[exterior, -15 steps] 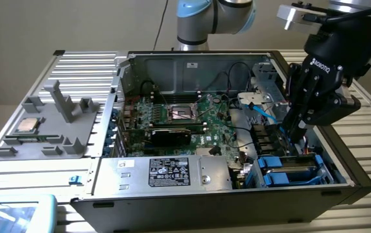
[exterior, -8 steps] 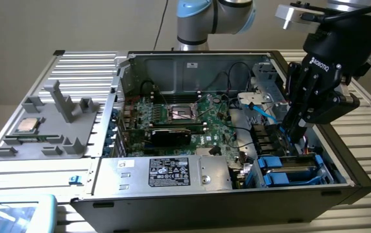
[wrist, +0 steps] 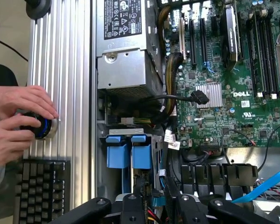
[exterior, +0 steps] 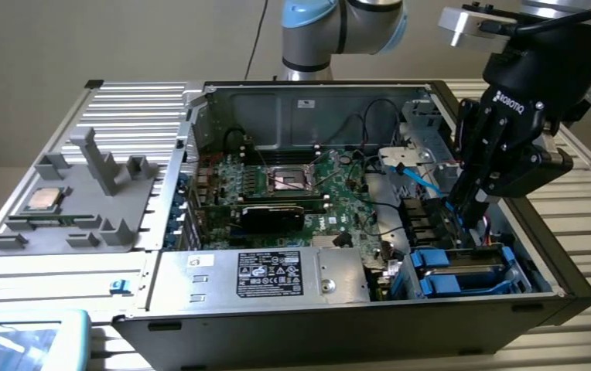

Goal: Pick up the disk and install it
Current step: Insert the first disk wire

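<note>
The disk [exterior: 461,272], grey in its bright blue carrier, lies in the drive bay at the near corner of the open computer case [exterior: 306,313], on the exterior view's right. In the wrist view, the disk's two blue tabs [wrist: 129,154] stand side by side at the bay's mouth. My black gripper [exterior: 471,232] reaches down into the case just above the bay. Its fingers [wrist: 133,203] stand apart in the wrist view, with only cables seen between them. The gripper [wrist: 161,207] is close to the blue tabs but apart from them.
A silver power supply [exterior: 264,274] with a black label sits beside the bay, the green motherboard [exterior: 295,193] behind it. A blue cable [exterior: 419,182] runs near my fingers. A grey fixture with a CPU chip [exterior: 42,199] lies on the exterior view's left. A person's hands [wrist: 18,123] rest on a blue-ringed button beside a keyboard [wrist: 39,191].
</note>
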